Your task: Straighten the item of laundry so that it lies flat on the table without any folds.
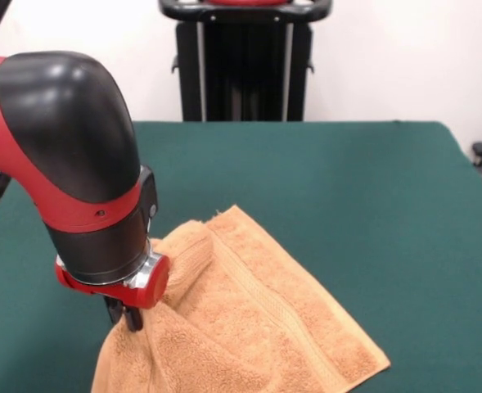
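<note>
The towel lies rumpled on the green surface, near its front edge, one corner pointing away and a stripe band running across it. The hand sits at the towel's bunched left part, grasping a raised fold.

No readable text, label, brand or number anywhere in view
</note>
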### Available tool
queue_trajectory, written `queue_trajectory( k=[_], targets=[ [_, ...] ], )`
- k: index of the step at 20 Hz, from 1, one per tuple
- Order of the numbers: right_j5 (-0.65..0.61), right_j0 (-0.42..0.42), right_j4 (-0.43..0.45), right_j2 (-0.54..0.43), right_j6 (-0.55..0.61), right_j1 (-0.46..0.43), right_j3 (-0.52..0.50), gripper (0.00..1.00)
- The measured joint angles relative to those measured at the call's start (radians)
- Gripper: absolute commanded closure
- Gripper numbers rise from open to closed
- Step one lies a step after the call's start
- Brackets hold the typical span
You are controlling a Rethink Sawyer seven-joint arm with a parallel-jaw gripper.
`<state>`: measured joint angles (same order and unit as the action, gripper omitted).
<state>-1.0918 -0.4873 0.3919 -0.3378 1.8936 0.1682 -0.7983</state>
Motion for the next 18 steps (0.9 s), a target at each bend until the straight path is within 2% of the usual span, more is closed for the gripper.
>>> queue_trajectory(
  k=[18],
  targets=[
    [-0.302, 0.021, 0.000, -0.001, -0.001, -0.040, 0.178, 1.00]
  ],
)
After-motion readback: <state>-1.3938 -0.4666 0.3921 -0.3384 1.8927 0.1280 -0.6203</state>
